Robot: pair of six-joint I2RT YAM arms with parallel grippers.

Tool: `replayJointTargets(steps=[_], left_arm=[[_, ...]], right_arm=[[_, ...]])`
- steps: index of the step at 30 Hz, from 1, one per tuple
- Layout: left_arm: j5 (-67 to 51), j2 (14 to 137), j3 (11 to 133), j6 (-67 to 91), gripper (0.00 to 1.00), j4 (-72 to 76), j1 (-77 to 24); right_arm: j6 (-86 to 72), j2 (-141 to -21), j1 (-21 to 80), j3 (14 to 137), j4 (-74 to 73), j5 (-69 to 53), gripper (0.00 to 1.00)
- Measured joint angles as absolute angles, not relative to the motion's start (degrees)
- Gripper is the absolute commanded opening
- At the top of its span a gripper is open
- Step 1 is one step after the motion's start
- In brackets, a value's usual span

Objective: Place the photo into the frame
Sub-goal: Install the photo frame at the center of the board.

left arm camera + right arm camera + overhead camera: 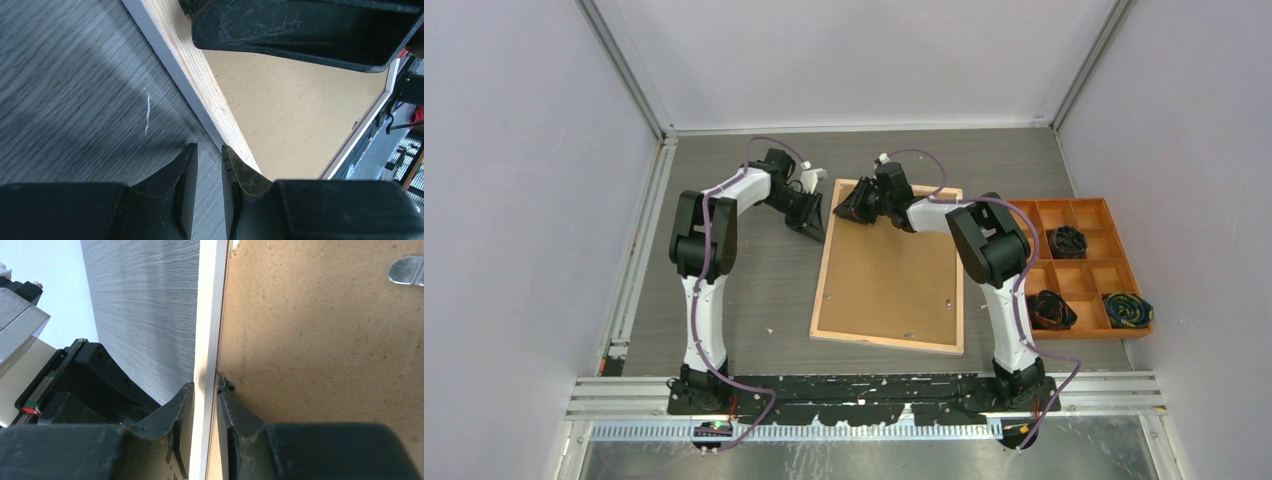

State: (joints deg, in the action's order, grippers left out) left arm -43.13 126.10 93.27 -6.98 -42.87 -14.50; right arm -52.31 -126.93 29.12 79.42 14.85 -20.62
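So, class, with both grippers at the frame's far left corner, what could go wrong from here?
1. The right gripper pinches only a thin rail of the frame near one corner; lifted there, it might twist or slip.
2. The left gripper sits close beside it, so the two could collide.
3. The backing board lies in the frame with a metal tab over it; prying might bend it.

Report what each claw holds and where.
Right claw pinches the frame by its rail, near the far left corner. Left claw sits at the frame's edge; grip cannot be told.
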Motion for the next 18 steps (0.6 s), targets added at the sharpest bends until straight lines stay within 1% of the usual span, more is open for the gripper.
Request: replayJointTargets(steps=[9,11,12,14,15,16,18], left_arm=[[-42.83,126.10,92.71,-7.94,0.25,-42.50,-14.52],[-42.83,126.10,92.66,-8.01,0.26,-42.50,-14.55],[-42.83,126.10,92.66,-8.12,0.26,-42.52,-14.55],[-42.87,126.08,92.66,-8.47,0.28,-42.61,-14.48],[-42.87,125.99,92.66,-8.75,0.29,-42.72,-14.33],[-42.83,125.91,92.66,-9.26,0.29,-42.96,-14.09],[-42.37,125.54,92.64,-10.35,0.32,-43.68,-13.89]], right_arm=[[-54.30,-127.28,29.21,79.42,15.53,-20.23,0.26],[-54.41,-127.28,29.21,79.33,15.70,-20.23,0.28],[-54.41,-127.22,29.21,79.11,15.92,-20.18,0.31],[-54.46,-126.56,29.17,78.28,16.40,-20.16,0.44],[-54.39,-125.62,28.99,77.43,16.19,-20.05,0.54],[-54.04,-123.94,28.67,76.18,15.29,-19.84,0.66],[-53.58,-120.05,28.05,73.78,13.65,-19.18,0.79]])
